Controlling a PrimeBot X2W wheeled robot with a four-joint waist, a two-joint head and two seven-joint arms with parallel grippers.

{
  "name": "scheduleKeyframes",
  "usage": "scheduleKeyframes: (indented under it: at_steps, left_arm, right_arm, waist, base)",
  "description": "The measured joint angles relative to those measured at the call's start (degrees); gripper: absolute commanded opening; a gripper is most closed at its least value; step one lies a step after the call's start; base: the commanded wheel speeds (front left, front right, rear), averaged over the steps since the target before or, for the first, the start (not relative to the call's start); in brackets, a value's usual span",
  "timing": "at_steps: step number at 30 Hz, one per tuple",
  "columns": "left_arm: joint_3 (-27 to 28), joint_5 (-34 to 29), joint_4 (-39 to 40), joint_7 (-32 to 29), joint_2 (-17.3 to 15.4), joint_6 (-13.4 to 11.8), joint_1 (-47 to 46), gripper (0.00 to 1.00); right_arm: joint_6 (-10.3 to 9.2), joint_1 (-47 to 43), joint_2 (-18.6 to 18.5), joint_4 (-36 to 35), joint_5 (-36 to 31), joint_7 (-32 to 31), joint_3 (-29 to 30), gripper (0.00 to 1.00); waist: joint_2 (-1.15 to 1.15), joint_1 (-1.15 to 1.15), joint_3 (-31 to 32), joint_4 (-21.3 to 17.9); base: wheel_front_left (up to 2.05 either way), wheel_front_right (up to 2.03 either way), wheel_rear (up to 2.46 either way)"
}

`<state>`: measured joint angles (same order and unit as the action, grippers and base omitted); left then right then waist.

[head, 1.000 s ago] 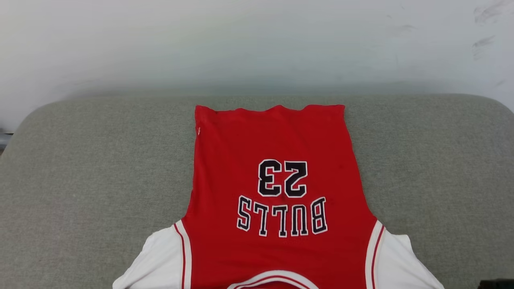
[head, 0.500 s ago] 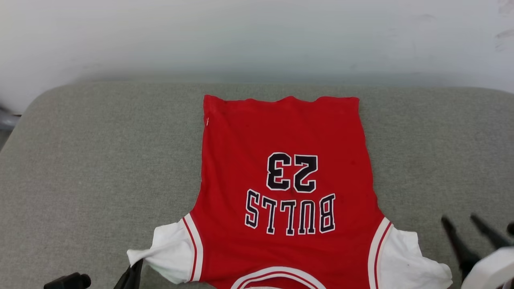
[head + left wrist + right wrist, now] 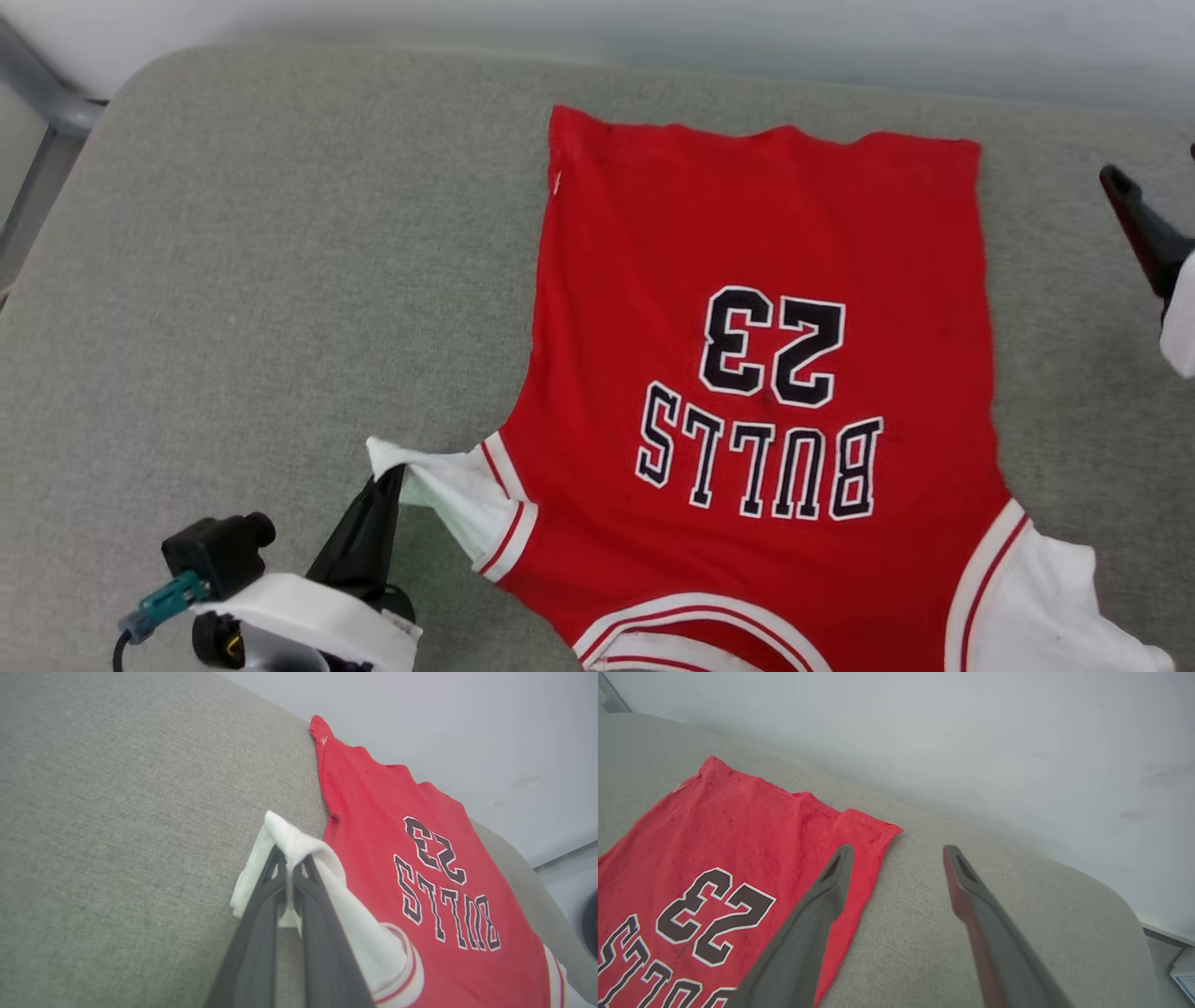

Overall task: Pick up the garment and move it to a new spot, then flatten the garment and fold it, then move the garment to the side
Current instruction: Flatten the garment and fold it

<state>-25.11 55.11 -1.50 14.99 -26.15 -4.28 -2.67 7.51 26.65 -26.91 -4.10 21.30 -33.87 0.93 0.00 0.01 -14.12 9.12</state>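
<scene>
Flattening: left gripper (image 3: 292, 856) clamps sleeve (image 3: 299, 837) at its tips; right gripper (image 3: 899, 849), wide and empty, should take garment (image 3: 766, 233) hem (image 3: 859, 817) beside it.

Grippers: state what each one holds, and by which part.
The left gripper is shut on the garment, pinching the edge of its white sleeve. The right gripper is open and holds nothing.

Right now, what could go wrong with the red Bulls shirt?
1. The left fingers pinch only the tip of the white sleeve, so it may slip out when pulled.
2. The right fingers are open and hold nothing, so a one-sided pull could drag the jersey crooked and bunch it on the grey cushion.
</scene>
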Motion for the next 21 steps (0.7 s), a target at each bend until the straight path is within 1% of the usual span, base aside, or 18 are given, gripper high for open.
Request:
scheduleKeyframes:
  at_steps: [5, 8, 11, 16, 21]
  left_arm:
    - [0.38, -2.36, -0.8, 0.0, 3.24, 1.86, -3.07, 0.0]
    - [0.57, -3.53, -1.52, 0.0, 5.27, 3.16, -4.63, 0.0]
    - [0.87, -4.68, -2.3, 0.0, 7.43, 4.6, -6.17, 0.0]
    - [1.51, -6.53, -4.34, 0.07, 10.18, 6.97, -7.97, 0.0]
    - [2.38, -8.08, -5.78, 0.07, 12.69, 8.86, -10.26, 0.0]
  right_arm:
    - [0.0, 11.96, -2.5, 7.65, 0.31, -13.93, -4.65, 1.0]
    - [0.01, 18.07, -4.37, 11.8, -1.21, -20.49, -7.42, 1.0]
    - [0.01, 22.63, -5.3, 15.93, -1.72, -26.37, -9.4, 1.0]
    - [0.01, 28.63, -5.68, 20.85, -3.39, -31.6, -11.41, 1.0]
    - [0.01, 31.48, -6.14, 25.19, -6.36, -32.71, -10.8, 1.0]
  waist:
    - [0.0, 0.0, -4.22, 3.35]
    - [0.0, 0.0, -6.78, 5.28]
    - [0.0, 0.0, -9.37, 7.15]
    - [0.0, 0.0, -13.68, 9.76]
    - [0.0, 0.0, -17.7, 11.88]
  base:
    - [0.0, 0.0, 0.0]
    - [0.0, 0.0, 0.0]
    - [0.0, 0.0, 0.0]
    - [0.0, 0.0, 0.0]
    - [0.0, 0.0, 0.0]
